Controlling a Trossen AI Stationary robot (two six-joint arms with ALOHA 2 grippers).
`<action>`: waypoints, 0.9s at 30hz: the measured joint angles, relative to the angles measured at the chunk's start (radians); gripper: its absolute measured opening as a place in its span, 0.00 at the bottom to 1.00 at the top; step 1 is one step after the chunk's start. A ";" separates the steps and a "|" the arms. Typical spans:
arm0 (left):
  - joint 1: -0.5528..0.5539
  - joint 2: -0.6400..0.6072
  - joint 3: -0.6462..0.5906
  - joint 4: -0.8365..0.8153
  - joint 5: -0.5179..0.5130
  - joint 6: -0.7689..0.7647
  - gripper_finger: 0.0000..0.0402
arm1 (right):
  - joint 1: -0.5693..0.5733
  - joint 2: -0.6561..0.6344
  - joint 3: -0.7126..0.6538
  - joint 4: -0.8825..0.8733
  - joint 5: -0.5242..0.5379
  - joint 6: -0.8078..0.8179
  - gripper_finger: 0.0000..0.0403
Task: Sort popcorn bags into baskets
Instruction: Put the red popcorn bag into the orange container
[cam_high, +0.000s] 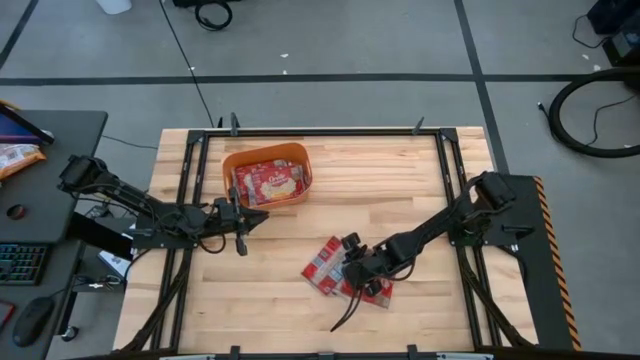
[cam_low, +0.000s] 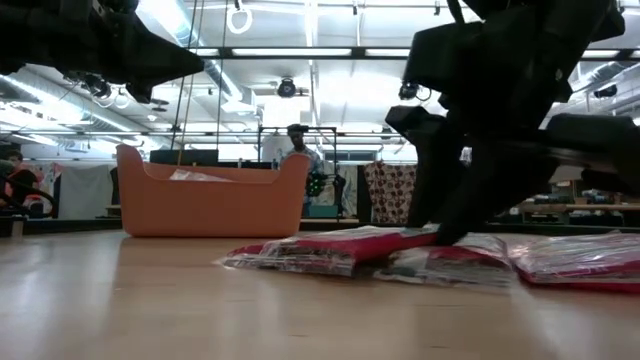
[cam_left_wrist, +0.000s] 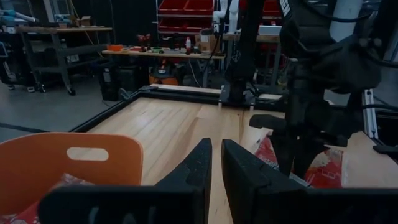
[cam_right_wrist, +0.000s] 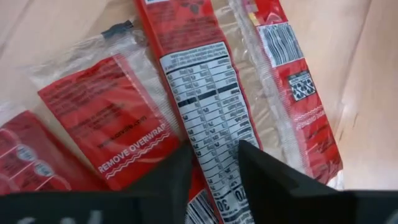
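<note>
The right gripper (cam_right_wrist: 214, 163), fingers slightly parted, straddles a popcorn bag (cam_right_wrist: 208, 106) in the pile near the orange basket (cam_high: 266, 176); the left gripper (cam_left_wrist: 216, 163), fingers nearly together and empty, hangs beside that basket

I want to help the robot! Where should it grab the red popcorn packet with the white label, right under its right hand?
Probably by the long edges, from straight above. The flat red plastic popcorn packet with the white nutrition label lies on top of other packets on the wooden table, so its narrow width is what the right gripper could pinch. Its fingers are apart, one near each long edge.
</note>
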 joint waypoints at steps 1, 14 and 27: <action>0.000 0.000 0.000 0.000 0.000 0.000 0.10 | 0.000 0.002 0.000 0.004 0.004 0.000 0.31; -0.001 0.000 0.000 -0.007 0.142 -0.006 0.10 | -0.016 -0.084 -0.004 0.002 -0.007 0.008 0.04; -0.002 0.174 0.000 0.101 0.149 0.104 0.29 | -0.186 -0.176 0.031 0.022 -0.136 0.345 0.01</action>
